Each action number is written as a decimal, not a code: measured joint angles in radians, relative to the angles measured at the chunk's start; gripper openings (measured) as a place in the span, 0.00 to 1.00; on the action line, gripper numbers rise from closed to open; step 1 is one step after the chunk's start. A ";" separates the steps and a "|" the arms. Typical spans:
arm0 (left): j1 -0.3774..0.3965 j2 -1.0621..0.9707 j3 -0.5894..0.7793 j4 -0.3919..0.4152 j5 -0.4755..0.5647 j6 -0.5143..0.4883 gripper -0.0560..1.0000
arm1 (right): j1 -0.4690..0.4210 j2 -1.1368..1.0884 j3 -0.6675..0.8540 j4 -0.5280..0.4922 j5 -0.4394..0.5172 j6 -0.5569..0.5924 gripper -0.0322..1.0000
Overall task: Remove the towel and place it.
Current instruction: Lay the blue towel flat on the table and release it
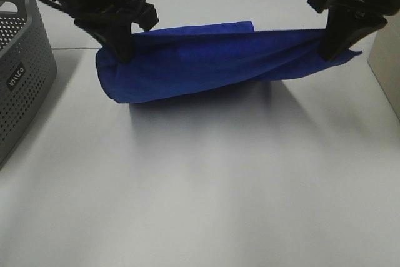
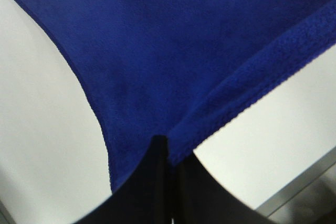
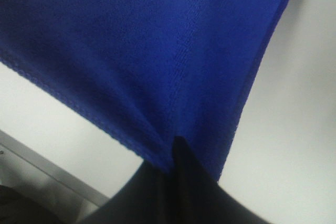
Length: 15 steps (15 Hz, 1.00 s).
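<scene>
Towel (image 1: 200,64) hangs stretched lengthwise left-to-right between both tools; right end narrower.

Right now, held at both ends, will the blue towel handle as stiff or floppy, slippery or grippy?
Probably floppy: the towel sags in a loose roll between the left gripper and the right gripper. Likely light, since two small pinches carry it. Its plush surface suggests it will not slip easily.
</scene>
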<state>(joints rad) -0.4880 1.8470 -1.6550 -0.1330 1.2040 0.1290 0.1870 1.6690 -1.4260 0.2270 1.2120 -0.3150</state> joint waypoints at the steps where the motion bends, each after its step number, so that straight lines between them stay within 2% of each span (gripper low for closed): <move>1: 0.000 -0.017 0.043 -0.024 -0.001 0.002 0.05 | 0.001 -0.029 0.054 0.014 0.000 0.010 0.05; 7: -0.013 -0.120 0.236 -0.103 -0.004 0.022 0.05 | 0.007 -0.179 0.310 0.079 -0.004 0.036 0.05; 10: -0.076 -0.175 0.331 -0.108 -0.005 0.018 0.05 | 0.007 -0.286 0.437 0.089 -0.004 0.039 0.05; 15: -0.182 -0.234 0.485 -0.127 -0.014 -0.067 0.05 | 0.007 -0.451 0.633 0.123 -0.004 0.042 0.05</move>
<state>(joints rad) -0.6700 1.6130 -1.1700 -0.2600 1.1900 0.0620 0.1940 1.2180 -0.7930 0.3500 1.2080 -0.2730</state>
